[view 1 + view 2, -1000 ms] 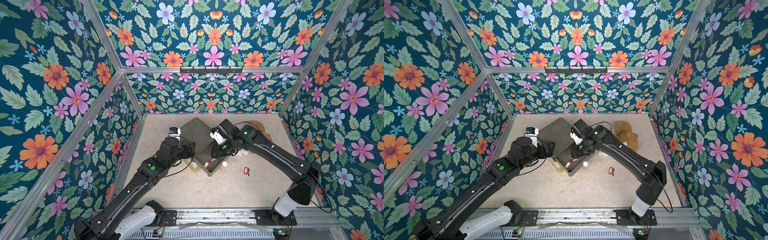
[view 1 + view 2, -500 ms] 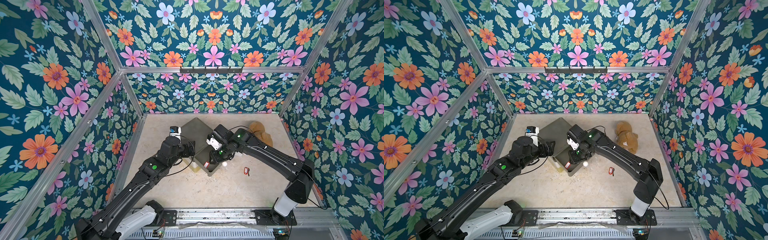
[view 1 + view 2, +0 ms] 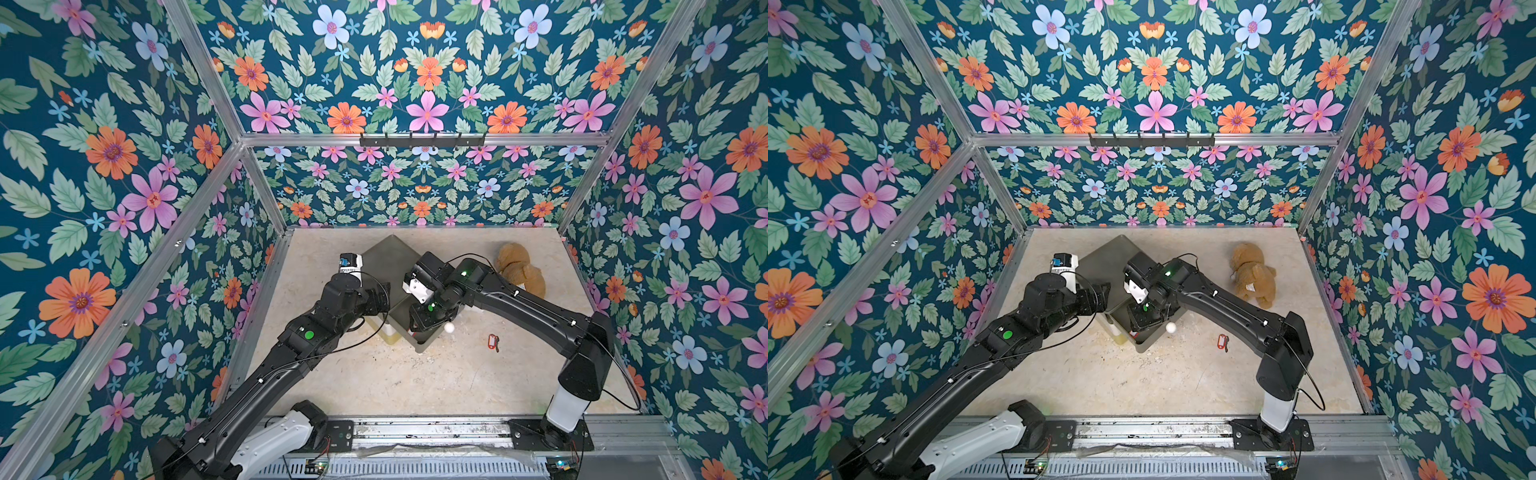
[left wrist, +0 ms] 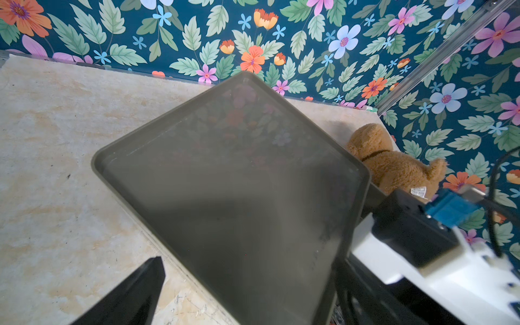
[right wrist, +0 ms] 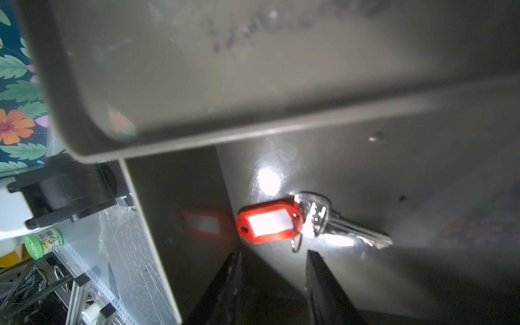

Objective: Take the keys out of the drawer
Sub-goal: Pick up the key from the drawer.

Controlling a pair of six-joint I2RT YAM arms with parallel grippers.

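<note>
Pickup of a key from inside the open drawer [image 5: 394, 174], by the look of things. Right gripper [image 5: 274, 253] low over the drawer floor, jaws parted with nothing between them, aimed at a key [image 5: 346, 225] with a red tag [image 5: 270, 221] lying flat just ahead of the fingertips, tag end close to the side wall, blade pointing away from it. Second red-tagged key [image 3: 492, 343] already out on the table [image 3: 415, 382], to the right of the drawer in both top views; no other keys in sight. Left gripper [image 3: 376, 296] beside the grey cabinet [image 4: 239, 183], dark fingers set wide apart in its wrist camera, so open. Best to go for the chunky tag, not the thin blade: nudge forward, centre over the tag, straddle its short width, mind the finger nearest the wall. Lower close to the floor, then close gently to avoid a skid on the slick surface. Lift slowly, blade free to swing on its ring, and back out clear of the cabinet top overhead and the front rim before any turn toward the table
</note>
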